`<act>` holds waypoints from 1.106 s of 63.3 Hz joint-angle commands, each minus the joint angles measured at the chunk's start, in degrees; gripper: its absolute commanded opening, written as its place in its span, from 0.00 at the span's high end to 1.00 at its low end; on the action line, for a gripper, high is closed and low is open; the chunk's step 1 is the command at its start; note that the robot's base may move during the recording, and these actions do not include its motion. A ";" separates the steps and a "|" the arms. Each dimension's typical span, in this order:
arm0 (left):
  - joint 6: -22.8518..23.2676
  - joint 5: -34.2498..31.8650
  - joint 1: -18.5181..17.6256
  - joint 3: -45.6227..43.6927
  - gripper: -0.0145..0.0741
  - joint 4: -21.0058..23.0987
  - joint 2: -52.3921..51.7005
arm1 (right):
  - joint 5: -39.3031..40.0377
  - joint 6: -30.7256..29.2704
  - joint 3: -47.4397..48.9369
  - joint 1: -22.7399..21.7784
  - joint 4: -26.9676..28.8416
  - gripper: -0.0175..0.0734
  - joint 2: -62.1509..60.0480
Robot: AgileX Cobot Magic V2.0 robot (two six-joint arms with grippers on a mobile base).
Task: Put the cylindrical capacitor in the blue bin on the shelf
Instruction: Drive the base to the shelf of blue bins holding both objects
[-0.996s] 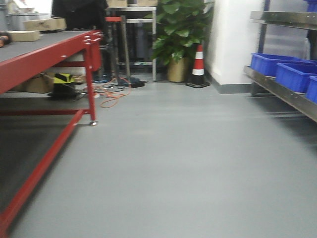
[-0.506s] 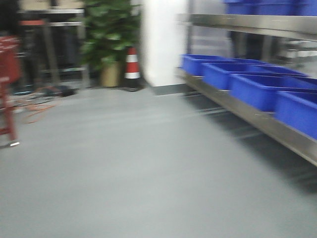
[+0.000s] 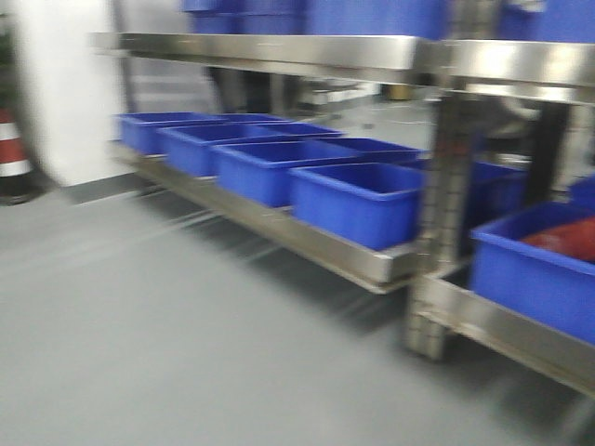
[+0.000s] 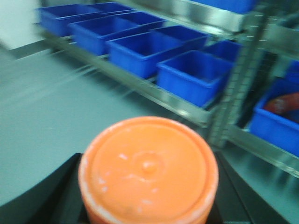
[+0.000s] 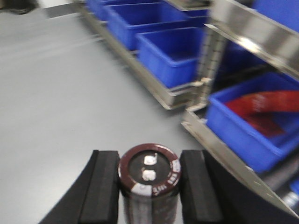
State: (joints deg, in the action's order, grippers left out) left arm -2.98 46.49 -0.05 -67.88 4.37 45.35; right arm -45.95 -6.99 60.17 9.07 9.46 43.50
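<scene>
Your right pincer (image 5: pixel 148 186) is clamped on the capacitor (image 5: pixel 149 175), a pad on each flank. The part stands upright over the floor (image 3: pixel 186 353), not yet at the shelf (image 3: pixel 307 237). Your left pincer (image 4: pixel 148 200) is closed round the orange cylinder (image 4: pixel 148 168), which is not the part this task wants.

Main risks, as I judge them:
- All views are smeared, so distances to the steel are hard to read. Come in too fast and a pincer could strike the front rail or the post (image 3: pixel 442 232).
- The capacitor is smooth and round. A knock on a bin wall could twist it out of the pads.
- With both arms loaded, the wrong cylinder could go in. Lead with the right arm.
- The far-right bin (image 3: pixel 535 269) holds something red. The open bins (image 3: pixel 358 200) left of the post look empty and are safer.

For room, the floor in front of the shelf is bare and wide. A cone (image 3: pixel 11 149) stands far left, well apart. The tight spot is vertical: the upper rail (image 3: pixel 279 46) overhangs the bins, so go in between that rail and the bin rims, clear of the post.
</scene>
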 commanded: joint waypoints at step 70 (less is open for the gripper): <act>0.10 -1.24 -0.31 -0.30 0.96 0.43 -0.34 | 1.43 -0.39 0.47 0.01 -0.34 0.99 -0.14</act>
State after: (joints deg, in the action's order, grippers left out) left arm -2.98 46.49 -0.05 -67.88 4.37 45.35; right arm -45.95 -6.99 60.17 9.07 9.46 43.50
